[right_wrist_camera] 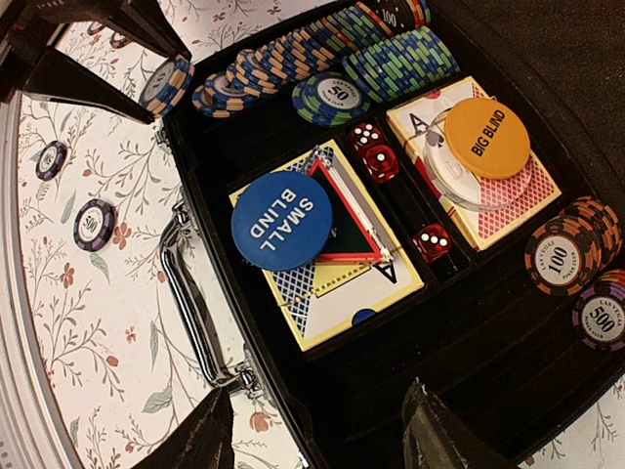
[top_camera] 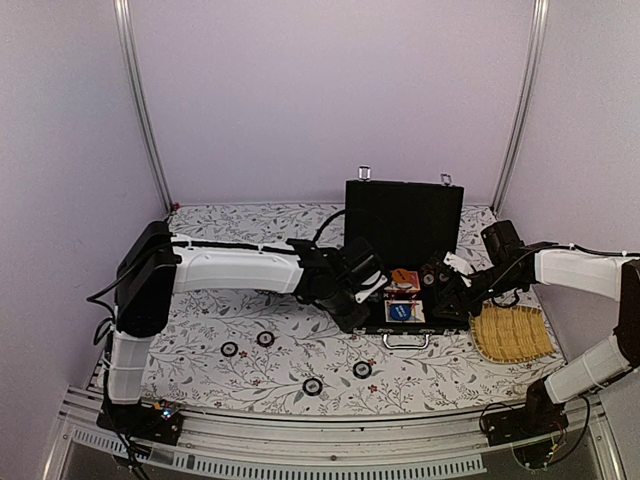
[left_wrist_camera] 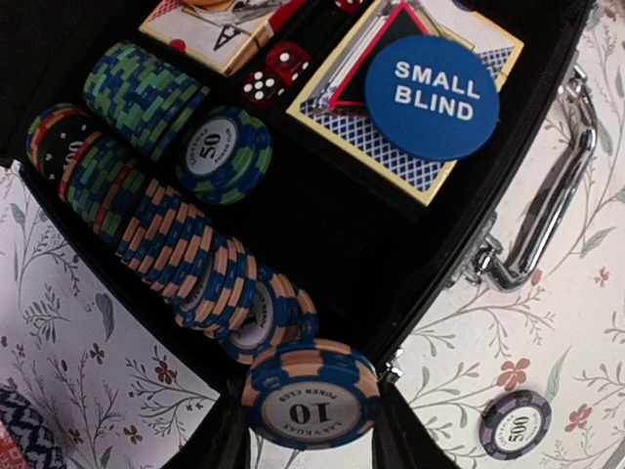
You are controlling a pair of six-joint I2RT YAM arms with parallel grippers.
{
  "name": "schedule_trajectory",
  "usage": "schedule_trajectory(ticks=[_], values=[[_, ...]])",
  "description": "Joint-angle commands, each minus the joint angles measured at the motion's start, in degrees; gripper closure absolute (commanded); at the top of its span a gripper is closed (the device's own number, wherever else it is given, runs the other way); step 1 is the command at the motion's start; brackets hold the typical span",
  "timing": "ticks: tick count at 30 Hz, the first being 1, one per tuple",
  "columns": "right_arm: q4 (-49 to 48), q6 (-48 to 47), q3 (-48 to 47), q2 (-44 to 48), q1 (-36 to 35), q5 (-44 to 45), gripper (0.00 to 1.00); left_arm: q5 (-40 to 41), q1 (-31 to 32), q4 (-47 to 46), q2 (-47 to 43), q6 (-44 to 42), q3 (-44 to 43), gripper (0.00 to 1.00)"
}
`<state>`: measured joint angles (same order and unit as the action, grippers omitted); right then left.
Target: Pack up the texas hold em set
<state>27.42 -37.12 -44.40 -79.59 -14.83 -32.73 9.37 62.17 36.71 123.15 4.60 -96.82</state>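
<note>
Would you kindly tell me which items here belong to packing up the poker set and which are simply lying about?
Job: black hinged briefcase; blue-and-orange 10 chip held by the left hand; loose purple-and-white 500 chips; orange BIG BLIND disc; red-backed card deck.
Lying about: yellow woven tray.

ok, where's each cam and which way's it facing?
Top external: fixed high behind the robot, looking down at the table; left arm, right arm, briefcase.
Left wrist: left arm, looking down at chip rows; left hand gripping a 10 chip.
Right wrist: right arm, looking down into the briefcase toward the left hand; right hand open.
Shared: both wrists see SMALL BLIND disc.
</note>
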Motion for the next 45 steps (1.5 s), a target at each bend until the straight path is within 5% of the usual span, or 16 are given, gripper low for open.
schedule_trajectory(ticks=[1,28,36,45], values=[[0.5,-0.4,-1.3,0.2,0.3,-0.3,0.40,0.8,-1.5,-3.2,1.0,0.4,-0.6,0.76],[0.5,-0.5,-1.2,-0.6,0.3,0.1,0.40,8.3,-5.0,-22.1,3.7,-1.5,7.8,0.73],[0.5,-0.6,-1.2,-1.0,0.2,0.2,0.40,8.3,-5.3,-22.8,2.0,-0.6,9.6,0.57],[0.5,-0.6,-1.2,-1.5,0.3,0.1,0.40,2.9,-5.4,-23.4,-9.6,0.0,13.2,0.43]])
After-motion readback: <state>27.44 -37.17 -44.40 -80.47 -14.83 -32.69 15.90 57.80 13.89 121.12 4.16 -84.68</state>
